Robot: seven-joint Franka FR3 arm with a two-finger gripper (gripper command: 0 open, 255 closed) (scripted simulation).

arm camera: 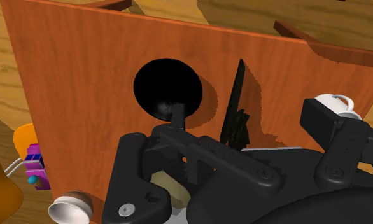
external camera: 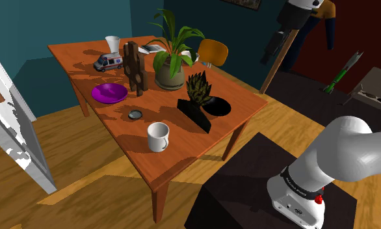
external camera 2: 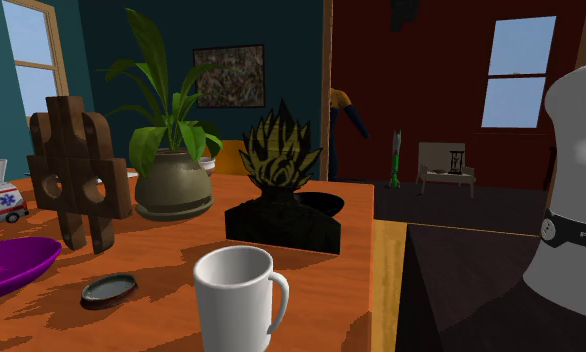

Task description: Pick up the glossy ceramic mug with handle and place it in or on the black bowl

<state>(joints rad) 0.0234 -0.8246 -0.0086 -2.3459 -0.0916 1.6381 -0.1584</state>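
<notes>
A glossy white mug with a handle stands upright near the table's front edge; in the second exterior view the mug is close, its handle to the right. The black bowl sits near the table's right edge in the shoulder view, behind a spiky figure on a black base. My black gripper is open, its fingers wide apart with nothing between them. It hangs high above the table, looking down on the black bowl, with the mug off to one side. In the shoulder view the gripper is at the upper right.
On the wooden table also stand a potted plant, a purple bowl, a wooden figure, a toy ambulance, a white cup and a small dark disc. An orange chair stands behind the table.
</notes>
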